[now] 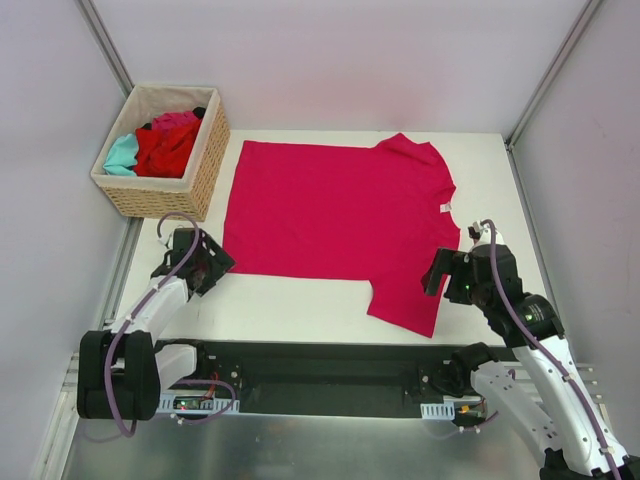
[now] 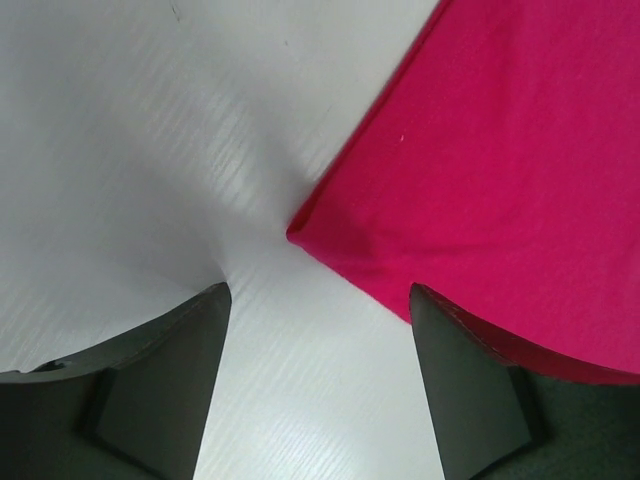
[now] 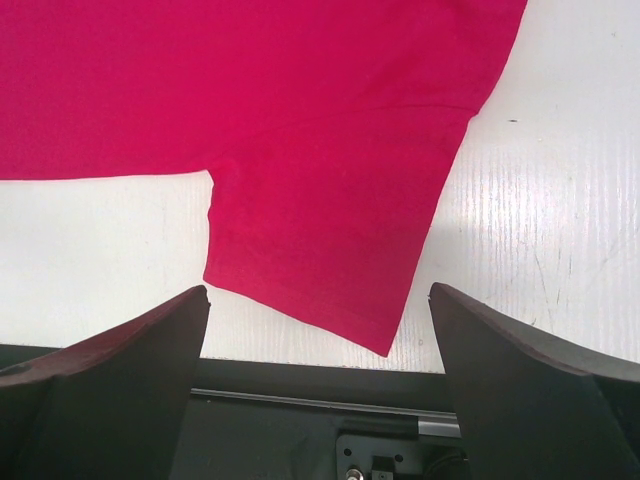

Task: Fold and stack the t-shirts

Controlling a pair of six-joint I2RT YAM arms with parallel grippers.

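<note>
Left pincer (image 2: 320,300) is down at the white tabletop (image 1: 300,300), jaws apart and straddling the near hem corner (image 2: 310,232) of the magenta-pink short-sleeved cloth t-shirt (image 1: 330,210). One finger is over bare surface and the other sits at the cloth's edge, with nothing pinched that I can see. Right pincer (image 3: 320,300) stands wide open and empty, and the shirt's near sleeve (image 3: 320,250) lies just ahead of it, between the lines of its two fingers. So where are we? Early, by my reading. One shirt is laid out flat and that is all that's done: no fold is in it, and no stack shows anywhere. Beyond the left pincer, well off to its outer side, the tan woven wicker basket (image 1: 175,195) holds a crumpled heap of red, teal and pink cloth t-shirts (image 1: 165,145), all waiting their turn. The spread shirt looks good, smooth and nearly free of wrinkles. Its body fills the stretch between the two pincers, with the hem towards the left one and the collar towards the right, a small white label (image 1: 443,207) showing at the neck. The near sleeve lies out flat, the far one is rumpled at the back edge. Folding it, stacking it, then the whole basket: all of that is left.
</note>
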